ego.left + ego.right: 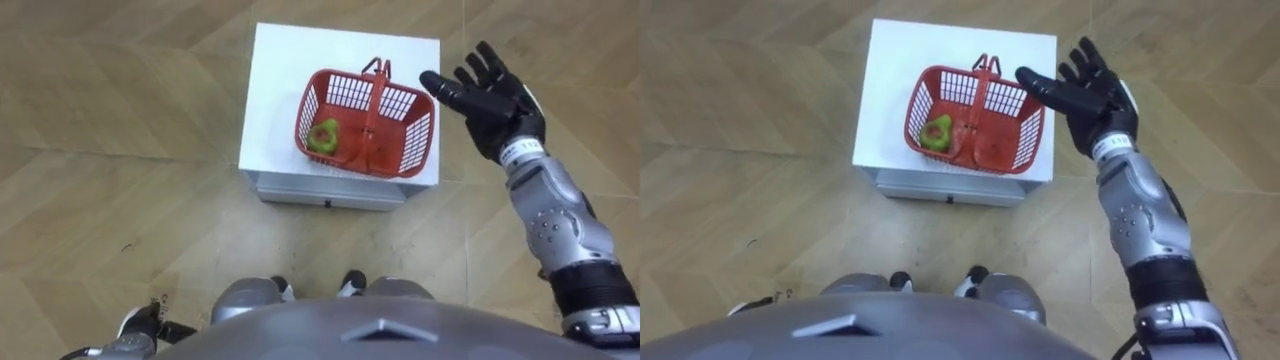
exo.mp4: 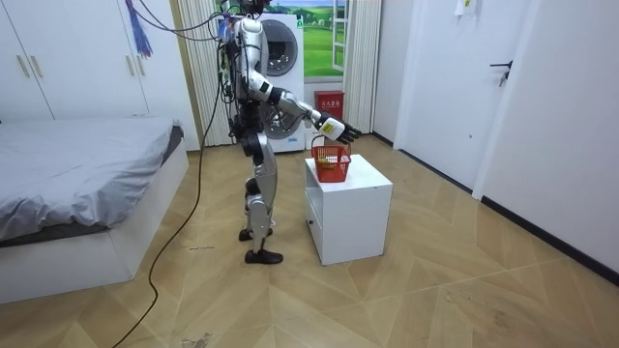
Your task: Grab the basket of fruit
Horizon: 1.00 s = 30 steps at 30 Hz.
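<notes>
In the left eye view, the red plastic fruit basket sits on the white box-shaped counter, its handle standing up, with a green fruit inside. Nothing holds it, so it is not lifted now. The right hand hangs just beside the basket's right side, fingers straight and spread. The left hand hangs low by the robot's side; I cannot tell its fingers.

In the room view, the robot stands by the counter, its right arm stretched out over the basket.

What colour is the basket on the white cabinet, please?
Red, seen best in the left eye view: basket.
</notes>
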Tool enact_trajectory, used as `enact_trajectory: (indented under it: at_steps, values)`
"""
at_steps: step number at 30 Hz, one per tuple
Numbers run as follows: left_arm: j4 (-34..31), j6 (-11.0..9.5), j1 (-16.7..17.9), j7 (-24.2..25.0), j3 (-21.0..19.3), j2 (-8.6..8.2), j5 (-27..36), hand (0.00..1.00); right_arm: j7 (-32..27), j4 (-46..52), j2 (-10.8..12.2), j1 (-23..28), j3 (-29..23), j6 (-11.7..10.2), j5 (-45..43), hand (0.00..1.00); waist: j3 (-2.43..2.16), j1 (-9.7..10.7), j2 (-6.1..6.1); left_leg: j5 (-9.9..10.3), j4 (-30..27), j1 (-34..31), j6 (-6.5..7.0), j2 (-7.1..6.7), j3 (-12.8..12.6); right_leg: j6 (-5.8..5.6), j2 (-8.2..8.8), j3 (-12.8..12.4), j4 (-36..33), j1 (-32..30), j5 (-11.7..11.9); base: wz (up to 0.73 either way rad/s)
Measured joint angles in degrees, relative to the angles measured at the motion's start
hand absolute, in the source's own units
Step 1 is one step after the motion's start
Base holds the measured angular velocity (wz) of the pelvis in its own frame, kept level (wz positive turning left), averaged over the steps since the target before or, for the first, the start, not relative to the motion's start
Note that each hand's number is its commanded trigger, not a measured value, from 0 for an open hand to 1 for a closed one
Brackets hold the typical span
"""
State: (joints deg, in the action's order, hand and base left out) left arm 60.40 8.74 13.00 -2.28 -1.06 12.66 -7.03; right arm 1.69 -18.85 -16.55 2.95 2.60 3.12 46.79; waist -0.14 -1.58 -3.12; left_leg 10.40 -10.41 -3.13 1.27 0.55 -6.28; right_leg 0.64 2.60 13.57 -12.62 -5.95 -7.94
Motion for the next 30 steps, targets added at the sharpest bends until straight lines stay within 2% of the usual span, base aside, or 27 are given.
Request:
enact_trajectory:
  at_steps: [2, 6, 10, 13, 15, 20, 23, 25, 27, 30]
  values:
    - [-0.7, 0.0, -0.1, -0.5, -1.2, -0.23, 0.1, 0.00, 0.0, 0.0, 0.0, 1.5, -0.3, 0.0, -1.4, 0.00, 0.02, 0.5, -0.02, 0.1, 0.2, 1.3, -0.09, 0.08, -0.2, 0.00, -0.16, -0.5, 0.1, 1.2, 0.0, -0.06]
    - [-1.5, 0.0, -0.4, -1.8, -1.1, -0.22, 0.7, 0.00, -0.8, -1.5, 0.0, 2.8, -0.4, 0.3, -7.1, 0.00, 0.10, 1.5, 0.10, 0.1, 0.9, 2.6, -0.13, 0.19, -1.0, -0.09, -0.34, -1.0, 0.2, 2.2, -0.1, -0.07]
    - [-2.5, -0.1, -0.6, -2.8, -1.0, -0.35, 0.8, 0.00, -4.2, -6.3, 0.8, 4.2, -0.5, 0.4, -10.6, 0.00, 0.14, 2.6, 0.19, 0.1, 1.2, 3.8, -0.15, 0.29, -1.4, -0.08, -0.65, -1.9, 1.1, 3.5, 0.0, -0.05]
    - [-2.5, -0.7, -0.6, -3.6, -1.1, -0.66, 0.8, 0.00, -5.2, -12.8, 2.2, 4.6, -0.6, 0.3, -13.3, 0.00, 0.17, 2.9, 0.42, 0.3, 1.8, 5.5, -0.39, 0.49, -1.6, -0.10, -0.97, -2.1, 1.9, 5.1, 0.0, -0.06]
    - [-2.6, -1.6, -0.8, -4.0, -1.1, -0.78, 0.7, 0.00, -6.3, -17.4, 2.7, 5.3, -0.6, 0.2, -16.8, 0.00, 0.06, 2.9, 0.45, 0.6, 1.8, 5.6, -0.50, 0.55, -1.6, -0.10, -1.08, -2.1, 2.0, 5.3, -0.1, 0.00]
    - [-2.6, -2.1, -0.7, -5.1, -1.2, -2.04, 0.5, 0.00, -8.7, -30.0, 3.9, 5.3, -1.7, -0.2, -24.6, 0.00, -0.31, 2.9, 0.95, 0.7, 1.8, 5.5, -0.52, 0.51, -1.3, -0.25, -1.08, -1.6, 2.6, 5.7, -0.3, 0.05]
    - [-2.6, -2.7, -0.6, -5.4, -1.3, -2.16, 0.4, 0.00, -8.6, -36.2, 4.5, 5.2, -1.7, -0.6, -27.3, 0.00, -0.23, 2.8, 1.23, 0.7, 1.7, 5.8, -0.53, 0.53, -1.2, -0.26, -1.09, -1.3, 3.0, 6.2, -0.3, 0.04]
    - [-2.5, -3.1, -0.8, -6.1, -2.5, -2.85, 0.0, 0.00, -8.5, -39.5, 5.2, 5.2, -1.7, -1.2, -29.9, 0.00, -0.15, 2.8, 1.40, 0.7, 1.7, 6.0, -0.53, 0.55, -1.1, -0.25, -1.09, -1.3, 3.0, 6.3, -0.3, 0.00]
    - [-1.5, -4.2, -0.8, -6.1, -3.4, -3.21, -0.6, 0.00, -8.5, -43.4, 6.2, 5.0, -1.8, -1.7, -32.7, 0.00, 0.06, 2.6, 1.52, 0.7, 1.8, 6.4, -0.54, 0.58, -1.1, -0.25, -1.13, -1.4, 3.0, 6.7, -0.3, 0.00]
    - [-0.1, -4.0, -0.3, -6.1, -3.4, -3.20, -0.6, 0.00, -8.6, -46.4, 7.1, 5.6, -1.7, -1.7, -34.8, 0.00, 0.36, 2.6, 1.87, 1.2, 1.9, 6.9, -0.60, 0.64, -1.0, -0.32, -1.35, -2.0, 3.0, 7.1, -0.6, -0.03]
